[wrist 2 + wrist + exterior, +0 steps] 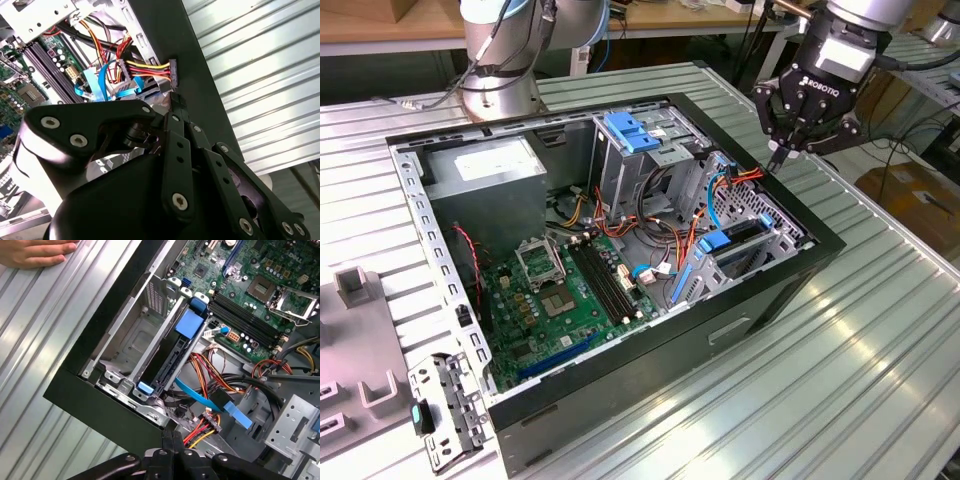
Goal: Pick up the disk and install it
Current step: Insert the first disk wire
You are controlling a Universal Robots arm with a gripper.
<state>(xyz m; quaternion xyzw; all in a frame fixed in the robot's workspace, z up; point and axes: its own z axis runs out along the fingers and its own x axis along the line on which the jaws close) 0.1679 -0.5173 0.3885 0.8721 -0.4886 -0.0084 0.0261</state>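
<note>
DISK IN BAY, GRIPPER ALONGSIDE: The disk [167, 360] is seen standing on edge in the drive cage [125, 335] at a corner of the open PC case [620, 400], w/ its blue carrier tabs showing at both ends. It appears to be seated in its slot, though full latching cannot be confirmed. The gripper [782, 152] is held over the case rim close to that cage, its tips pressed together w/ nothing pinched btwn them. In both wrist views a loose pwr connector [172, 72] on red, yellow & black wires is seen just beside the tips. The disk's near end lies near them but apart, and no contact is shown. The disk is judged stiff, fairly heavy for its size & shock-sensitive, w/ smooth metal faces likely to slip. A hold across the plastic carrier's long edges is judged safest, clear of the connector end. A person's hand [35, 252] is rested on the table [30, 315] beside the case.
</note>
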